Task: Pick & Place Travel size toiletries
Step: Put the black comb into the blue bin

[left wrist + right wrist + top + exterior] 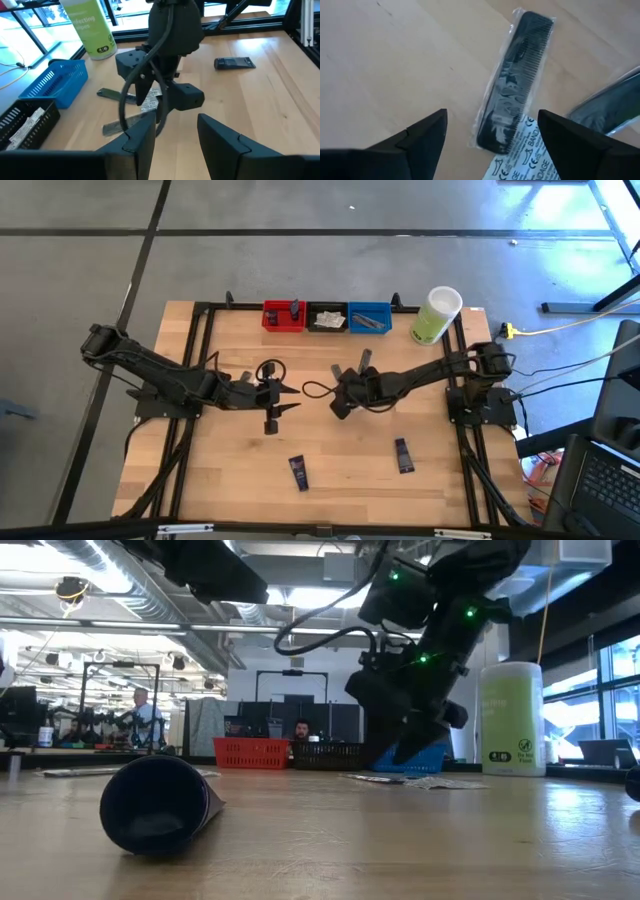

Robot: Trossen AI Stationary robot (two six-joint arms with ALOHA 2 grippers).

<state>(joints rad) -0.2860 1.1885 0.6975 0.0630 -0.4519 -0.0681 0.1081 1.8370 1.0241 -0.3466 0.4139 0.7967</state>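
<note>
right gripper (pixel 490 135) is down low over the middle of the table (pixel 230 470), fingers spread wide with nothing between them. directly under it in the right wrist view is a black comb in a clear sleeve (pixel 512 80), lying flat on the wood, with a white bandage packet (pixel 522 155) touching its near end and a second dark wrapped item (pixel 610 110) poking in at the edge. so it's hovering over that little pile, not holding anything.

left gripper (pixel 172 135) sits just across from it, pointing at the right arm, fingers partly apart and empty. from the left wrist view you can see the pile under the right arm: the comb, the second wrapped item (pixel 112 94) and the white packet.

rest of the toiletries: two dark navy tubes near the front edge, one (pixel 298 472) left of centre and one (pixel 403 455) to its right, well apart from each other. the low view has one tube (pixel 160 802) right up close, lying on its side.

back edge has the red bin (pixel 283 316), black bin (pixel 327 317) and blue bin (pixel 369 317) side by side, each with something in it. the tall pale-green container (pixel 436 315) stands just right of the blue one.
</note>
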